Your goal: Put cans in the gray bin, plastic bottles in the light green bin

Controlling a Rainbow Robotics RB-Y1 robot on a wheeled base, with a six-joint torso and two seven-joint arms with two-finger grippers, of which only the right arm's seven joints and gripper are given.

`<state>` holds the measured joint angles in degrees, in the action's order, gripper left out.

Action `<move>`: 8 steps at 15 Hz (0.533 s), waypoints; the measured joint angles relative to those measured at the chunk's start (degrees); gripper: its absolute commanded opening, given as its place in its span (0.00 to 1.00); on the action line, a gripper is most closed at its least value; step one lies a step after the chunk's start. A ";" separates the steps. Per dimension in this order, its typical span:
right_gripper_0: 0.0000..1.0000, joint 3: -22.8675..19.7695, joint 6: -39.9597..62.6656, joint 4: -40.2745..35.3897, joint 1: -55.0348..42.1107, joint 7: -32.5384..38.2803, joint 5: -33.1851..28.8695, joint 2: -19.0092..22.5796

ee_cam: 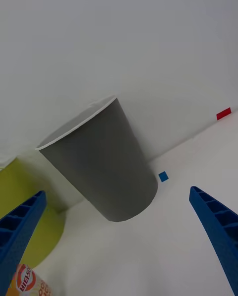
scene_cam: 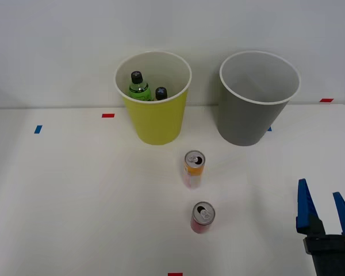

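A: Status on the right tool [scene_cam: 326, 214]?

B: Spread wide, nothing between the blue fingers [ee_cam: 218, 226]. It sits high over the table [scene_cam: 63, 195] at about 4 o'clock from the cans.

A: Where are the cans?

B: Both upright on the table, mid-field. Orange-and-pale can [scene_cam: 194, 169] stands at 6 o'clock of the gap between the two bins. Red can [scene_cam: 202, 217] is at 6 o'clock from that one, near it but not touching. Silver pull-tab tops face up.

A: Bottles?

B: Green bottle [scene_cam: 139, 86] and a second black-capped bottle [scene_cam: 161, 93] already stand inside the light green bin [scene_cam: 155, 121]. That half looks done.

A: Gray bin?

B: Gray bin [scene_cam: 256, 112] is at 3 o'clock of the green one, a clear gap between them. What I can see of its inside is bare. Wrist view looks right at its wall.

A: Handling call on the cans?

B: Thin metal, smooth and rigid, probably light. Slim, so easy to tip if bumped. I'd take the red one first since it's closer to the tool: side grasp on the mid-body, fingers across the diameter, moderate squeeze so it doesn't dent or slip.
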<state>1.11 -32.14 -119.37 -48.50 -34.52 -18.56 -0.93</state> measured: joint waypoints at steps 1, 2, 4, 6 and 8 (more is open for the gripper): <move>1.00 -0.88 -3.90 2.71 0.56 0.60 -0.16 -0.03; 1.00 -1.80 -7.57 5.26 1.26 0.48 -0.44 -0.05; 1.00 -2.52 -11.70 7.50 1.94 -6.15 -0.94 -0.06; 1.00 -1.07 -12.39 8.08 2.03 -19.32 1.17 -0.07; 1.00 1.60 -13.05 8.43 1.91 -28.57 5.65 -0.07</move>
<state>2.71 -45.19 -110.93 -46.59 -63.09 -12.91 -1.00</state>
